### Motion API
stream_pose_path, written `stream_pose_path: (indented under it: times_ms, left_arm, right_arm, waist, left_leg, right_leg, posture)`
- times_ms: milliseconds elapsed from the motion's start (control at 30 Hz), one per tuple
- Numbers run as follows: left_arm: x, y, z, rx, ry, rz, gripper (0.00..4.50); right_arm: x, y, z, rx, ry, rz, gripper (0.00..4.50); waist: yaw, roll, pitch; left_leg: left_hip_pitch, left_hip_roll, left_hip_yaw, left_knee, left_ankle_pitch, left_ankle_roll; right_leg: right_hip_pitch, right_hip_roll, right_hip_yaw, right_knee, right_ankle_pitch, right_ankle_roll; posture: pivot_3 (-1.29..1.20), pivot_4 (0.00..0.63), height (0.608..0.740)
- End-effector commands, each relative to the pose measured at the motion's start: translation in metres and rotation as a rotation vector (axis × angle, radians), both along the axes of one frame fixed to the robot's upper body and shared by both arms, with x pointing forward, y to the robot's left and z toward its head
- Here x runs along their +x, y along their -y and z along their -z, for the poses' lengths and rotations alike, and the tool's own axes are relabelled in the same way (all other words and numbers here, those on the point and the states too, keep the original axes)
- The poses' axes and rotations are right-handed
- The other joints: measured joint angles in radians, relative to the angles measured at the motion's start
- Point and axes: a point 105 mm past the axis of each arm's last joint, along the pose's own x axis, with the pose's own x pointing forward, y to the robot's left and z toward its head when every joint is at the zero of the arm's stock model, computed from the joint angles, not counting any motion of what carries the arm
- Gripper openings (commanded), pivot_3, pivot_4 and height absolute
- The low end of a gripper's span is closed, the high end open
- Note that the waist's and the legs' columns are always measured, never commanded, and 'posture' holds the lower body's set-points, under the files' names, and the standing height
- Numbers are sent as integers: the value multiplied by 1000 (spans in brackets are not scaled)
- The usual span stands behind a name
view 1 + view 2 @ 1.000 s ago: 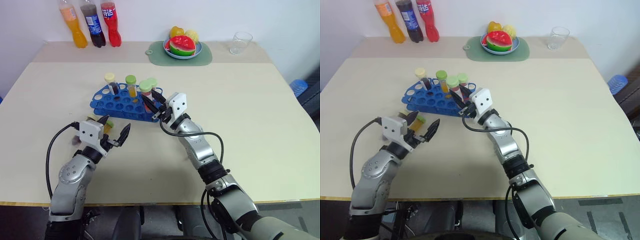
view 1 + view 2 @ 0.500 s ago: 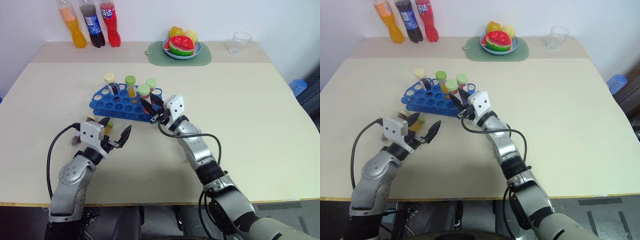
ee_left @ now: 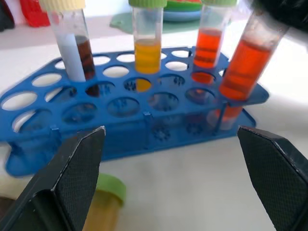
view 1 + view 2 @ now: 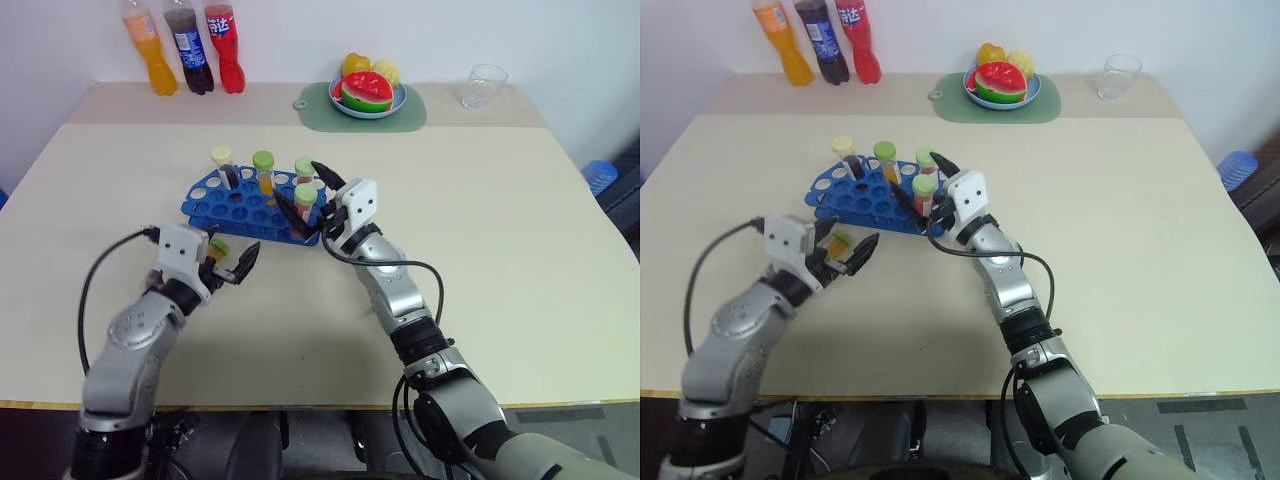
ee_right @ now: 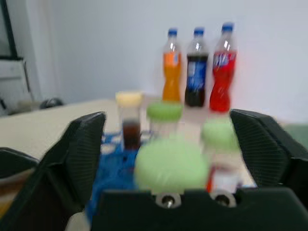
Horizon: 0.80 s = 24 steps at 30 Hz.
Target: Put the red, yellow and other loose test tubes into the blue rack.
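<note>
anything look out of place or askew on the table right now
One tube with a green cap and yellow liquid and one with a cream cap and dark contents lie on their sides on the table, in front of the blue rack, while four other tubes stand upright in it.

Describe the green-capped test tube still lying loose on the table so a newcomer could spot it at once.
Start at the blue rack in the middle of the table, where four capped tubes stand upright. Just in front of its near left corner, by the left gripper, lies the tube. It is one of two on their sides on the tabletop, the green-capped one with yellowish contents.
</note>
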Motion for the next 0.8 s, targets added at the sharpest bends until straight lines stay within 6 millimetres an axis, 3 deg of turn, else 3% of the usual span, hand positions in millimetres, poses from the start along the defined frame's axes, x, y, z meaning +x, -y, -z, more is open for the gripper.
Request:
stream_pose_path:
  times_ms: [33, 200, 267, 467, 700, 800]
  left_arm:
    - [0, -3, -24, 141, -146, 11, 4500]
    - [-3, -25, -17, 296, -567, -40, 4500]
    - [0, -24, -21, 255, -663, -6, 4500]
    - [5, -35, -13, 308, -803, -31, 4500]
    - [18, -34, 5, 336, -876, -55, 4500]
    - [21, -33, 13, 358, -887, -55, 3681]
  right_arm:
    - [-11, 19, -30, -31, 95, -41, 4438]
    - [-29, 35, -22, -245, 73, -194, 4438]
    - [-46, 41, -12, -365, 32, -314, 4438]
    - [-89, 48, 5, -571, -45, -531, 4438]
    - [-99, 43, 8, -565, -70, -539, 4438]
    - [-101, 40, 10, -564, -69, -535, 4500]
  waist:
    - [-1, 0, 0]
    - [-9, 1, 1]
    - [-13, 1, 1]
    - [-25, 1, 1]
    - [-15, 1, 1]
    - [-9, 1, 1]
  left_leg:
    - [0, 0, 0, 0, 0, 0]
    - [2, -1, 0, -2, 0, 0]
    - [2, -1, 0, -2, 0, 0]
    - [2, 0, 0, -1, 0, 0]
    - [1, -1, 0, 0, 0, 0]
    - [1, -1, 0, 0, 0, 0]
  right_leg:
    - [0, 0, 0, 0, 0, 0]
    - [2, 1, 0, -1, 0, 0]
    - [2, 1, 0, -1, 0, 0]
    - [2, 1, 0, -1, 0, 0]
    - [2, 1, 0, 0, 0, 0]
    - [1, 1, 0, -1, 0, 0]
  posture:
    - [0, 150, 734]
    - [0, 150, 734]
    - [0, 150, 734]
    - [0, 150, 734]
    - [0, 150, 734]
    - [0, 150, 734]
